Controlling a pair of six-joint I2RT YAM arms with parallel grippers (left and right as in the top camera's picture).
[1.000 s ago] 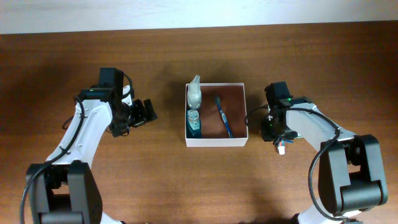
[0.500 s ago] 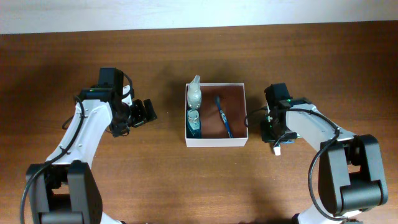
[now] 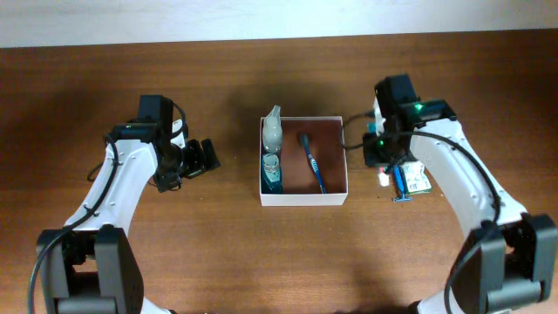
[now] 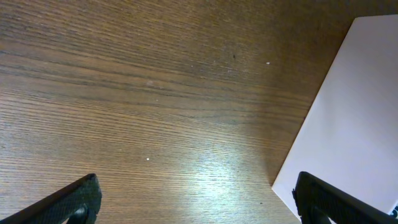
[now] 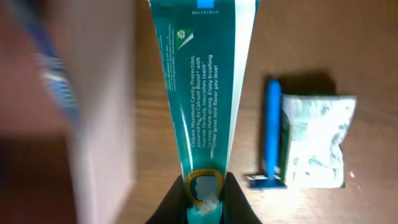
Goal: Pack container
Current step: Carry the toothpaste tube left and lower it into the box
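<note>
White rounded shells cover the left arm and right arm, with black joints and chunky black bases. Thin black cables loop at the wrists. A green light glows (each arm). The left pincer has matte black fingers.

Dark wood-grain bench is carrying three things directly. White-walled container is sitting square at centre. Blue razor is lying flat to the container's right, clear of its wall. White-and-green packet is lying just beside the razor, on the side away from the container.
</note>
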